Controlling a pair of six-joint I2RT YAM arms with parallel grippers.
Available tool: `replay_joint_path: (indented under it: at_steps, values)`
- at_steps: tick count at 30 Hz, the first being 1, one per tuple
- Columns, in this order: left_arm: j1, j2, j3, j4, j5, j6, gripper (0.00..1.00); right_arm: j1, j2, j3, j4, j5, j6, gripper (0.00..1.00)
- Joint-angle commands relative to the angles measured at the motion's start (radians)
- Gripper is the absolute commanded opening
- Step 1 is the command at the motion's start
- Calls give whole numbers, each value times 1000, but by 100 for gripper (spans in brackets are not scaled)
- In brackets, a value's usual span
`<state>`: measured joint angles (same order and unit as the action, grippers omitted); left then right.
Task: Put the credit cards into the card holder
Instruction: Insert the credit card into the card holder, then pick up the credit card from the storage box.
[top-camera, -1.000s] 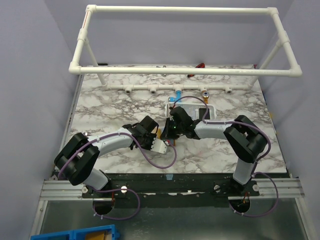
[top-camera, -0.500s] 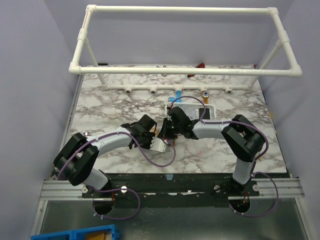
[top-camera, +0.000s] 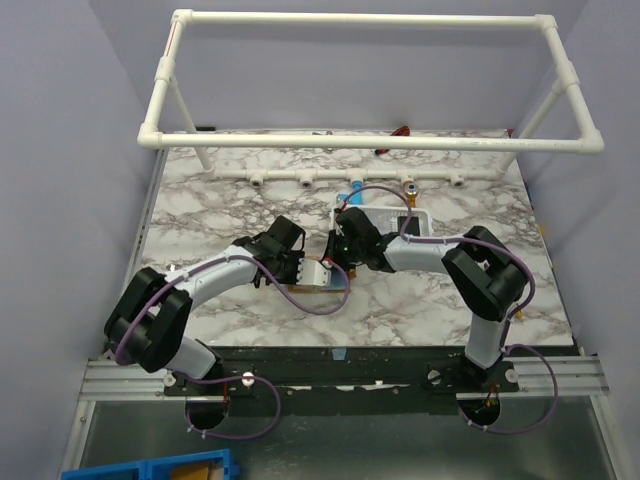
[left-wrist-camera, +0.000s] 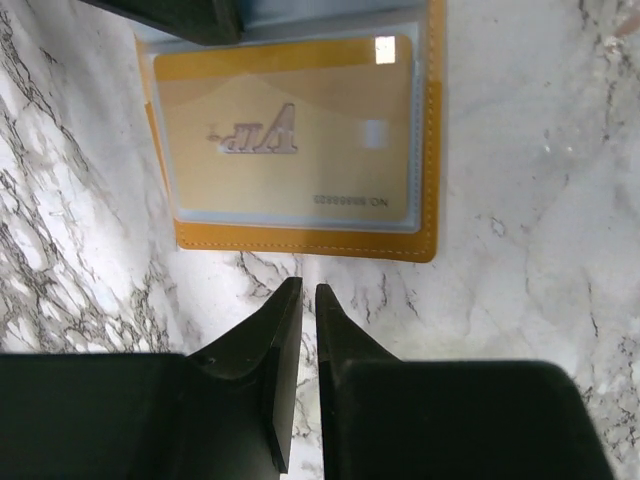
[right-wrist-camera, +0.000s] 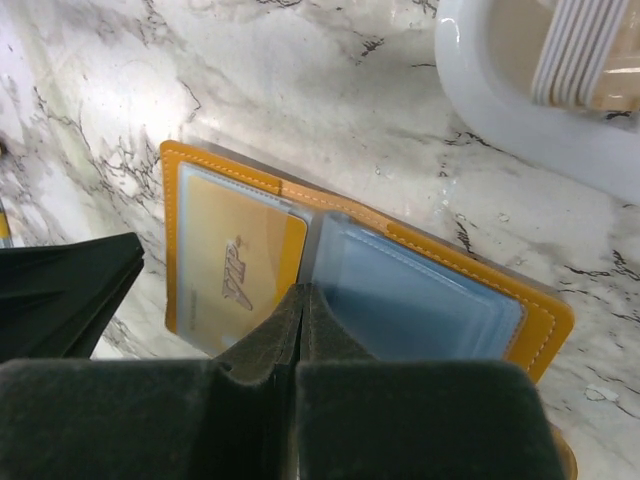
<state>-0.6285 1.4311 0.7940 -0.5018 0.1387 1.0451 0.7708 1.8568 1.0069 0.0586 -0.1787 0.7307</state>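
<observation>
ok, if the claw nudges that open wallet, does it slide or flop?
Wallet lies flat and thin on smooth marble: probably slides easily. Its clear sleeves look soft and lift at the fold, so likely floppy if picked up by an edge.

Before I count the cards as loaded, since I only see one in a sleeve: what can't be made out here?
- Card holder, top view: mostly covered by both wrists.
- Its far half, left wrist view: cut off by the top edge and a dark gripper; only the gold card shows.
- Blue-tinted sleeves, right wrist view: the right gripper, shut, hides their lower part; contents unclear.
- White basket: cropped, contents unreadable.
</observation>
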Motion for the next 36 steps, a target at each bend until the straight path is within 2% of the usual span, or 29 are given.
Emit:
replay_joint_path:
  at_steps: [1,9,18,22,26,31,36]
  values:
    - [5,76,48,56,-22,-37,12,4,34,22,-16,-2,-13,1]
    - [4,169,75,78,-69,-37,12,31,64,33,-8,-11,13,1]
    - [4,191,78,93,-58,-32,12,47,91,63,38,-82,42,1]
    - [5,177,89,81,-34,-31,12,44,40,42,58,-95,47,1]
    - [4,166,102,66,-10,-25,12,39,-48,-29,15,-40,39,1]
    - [-13,170,115,48,2,-32,13,32,-167,-179,3,13,45,5]
    - [-52,182,125,35,8,-52,13,19,-244,-213,-43,49,29,8]
